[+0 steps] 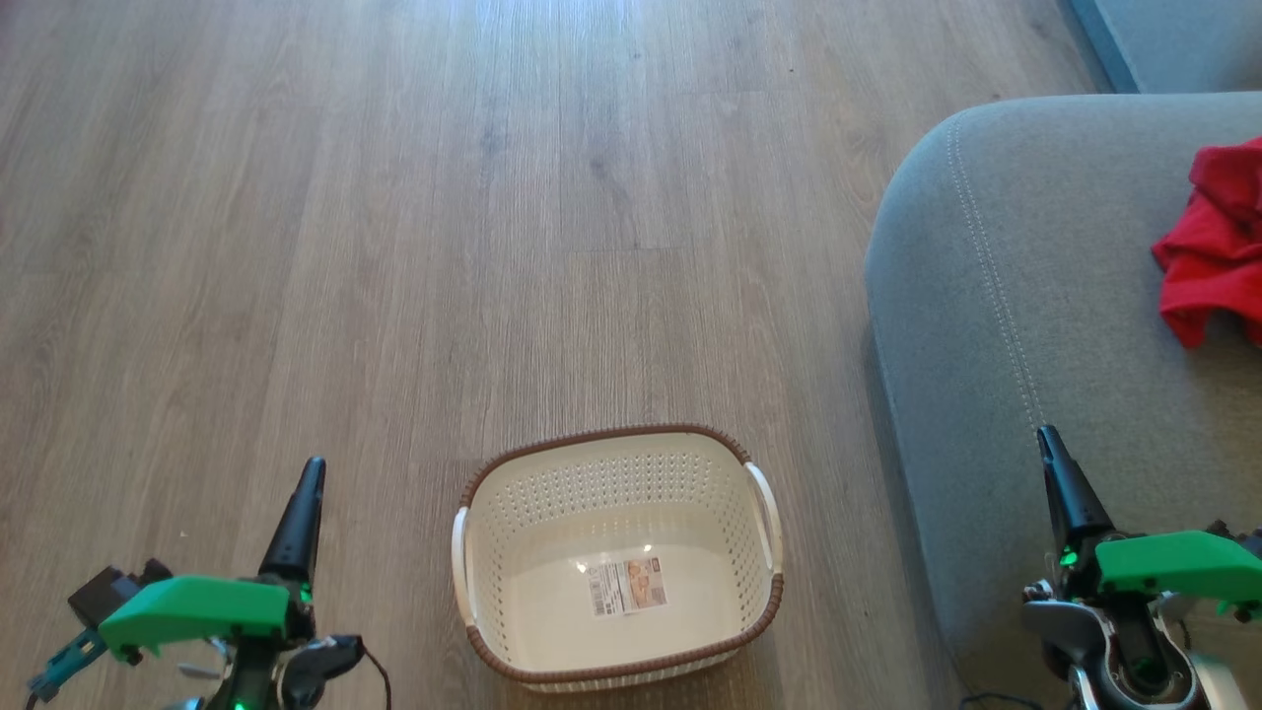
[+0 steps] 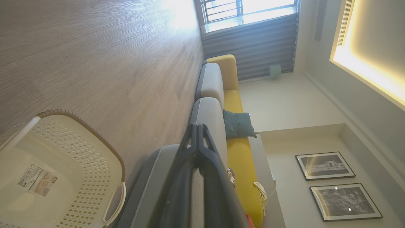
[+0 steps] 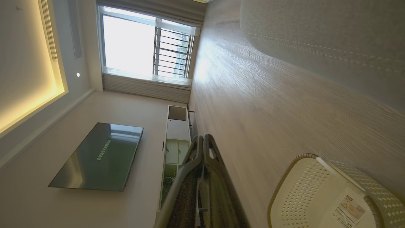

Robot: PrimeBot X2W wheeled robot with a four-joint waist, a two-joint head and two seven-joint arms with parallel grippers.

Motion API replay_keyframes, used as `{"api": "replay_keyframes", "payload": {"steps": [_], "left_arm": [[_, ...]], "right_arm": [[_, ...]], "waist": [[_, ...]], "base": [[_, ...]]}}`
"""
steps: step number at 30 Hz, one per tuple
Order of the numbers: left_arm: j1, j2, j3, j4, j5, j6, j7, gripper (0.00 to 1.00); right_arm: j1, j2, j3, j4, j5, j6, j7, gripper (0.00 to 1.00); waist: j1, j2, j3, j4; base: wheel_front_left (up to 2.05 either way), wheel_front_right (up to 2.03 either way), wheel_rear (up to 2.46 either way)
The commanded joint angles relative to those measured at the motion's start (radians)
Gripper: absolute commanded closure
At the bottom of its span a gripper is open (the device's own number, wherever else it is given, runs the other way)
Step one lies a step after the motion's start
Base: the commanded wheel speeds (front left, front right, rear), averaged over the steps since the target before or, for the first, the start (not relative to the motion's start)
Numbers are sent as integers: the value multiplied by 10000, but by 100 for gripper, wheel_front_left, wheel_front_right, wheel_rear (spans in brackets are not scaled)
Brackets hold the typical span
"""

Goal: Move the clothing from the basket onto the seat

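The cream basket point(image 1: 513, 537) with a brown rim stands on the wood floor at the bottom centre of the head view, holding only a paper label point(image 1: 627, 586). Red clothing point(image 1: 1215, 247) lies crumpled on the grey seat point(image 1: 1035, 296) at the right edge. My left gripper point(image 1: 311, 471) is shut with nothing in it, to the left of the basket. My right gripper point(image 1: 1047, 439) is shut and bare, over the seat's front part. The basket point(image 2: 79, 148) also shows in the left wrist view and, as the basket point(image 3: 300, 190), in the right wrist view.
Wood floor point(image 1: 493, 197) stretches ahead and to the left. The left wrist view shows a grey and yellow sofa point(image 2: 234, 104) with a teal cushion point(image 2: 239, 125) and framed pictures on the wall. In the right wrist view a wall screen point(image 3: 101, 156) and a low cabinet point(image 3: 177, 139) stand by the window.
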Motion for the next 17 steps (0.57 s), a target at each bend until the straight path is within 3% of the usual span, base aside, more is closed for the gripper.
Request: {"api": "replay_keyframes", "payload": {"steps": [1,17], "left_arm": [[-586,69,401,-320,-305,-91,122,100],[-614,72,659,-322,-1744,-278,514,100]], "right_arm": [[-488,-29,150,-316,319,0,99,100],[-541,-23,48,-304,1809,0,494,100]], "waist": [[0,0,-5,-6],[0,0,-54,-65]], "base": [[0,0,0],[0,0,0]]}}
